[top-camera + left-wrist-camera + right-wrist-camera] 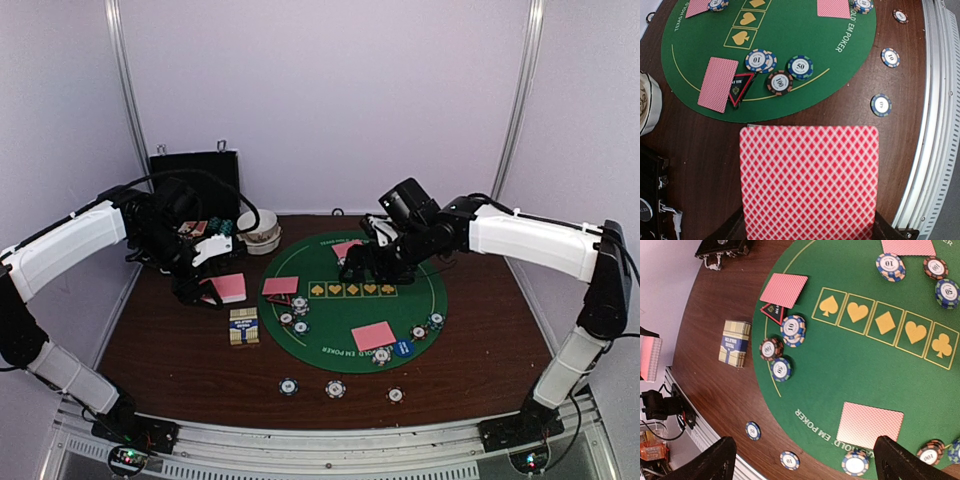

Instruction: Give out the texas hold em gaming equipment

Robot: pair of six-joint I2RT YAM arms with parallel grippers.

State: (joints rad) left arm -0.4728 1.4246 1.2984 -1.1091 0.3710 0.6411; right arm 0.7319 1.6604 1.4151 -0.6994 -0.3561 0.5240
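Observation:
My left gripper hovers over the wood left of the mat, shut on a deck of pink-backed playing cards that fills the lower half of the left wrist view. On the green mat lie more pink cards, a red-triangle marker, striped chips and a blue button. My right gripper hangs above the mat's far side. Its fingers stand wide open with nothing between them.
Three loose chips lie on the wood near the front edge. A card box sits left of the mat. An open black case and a white bowl stand at the back left. A metal rail runs along the table's edge.

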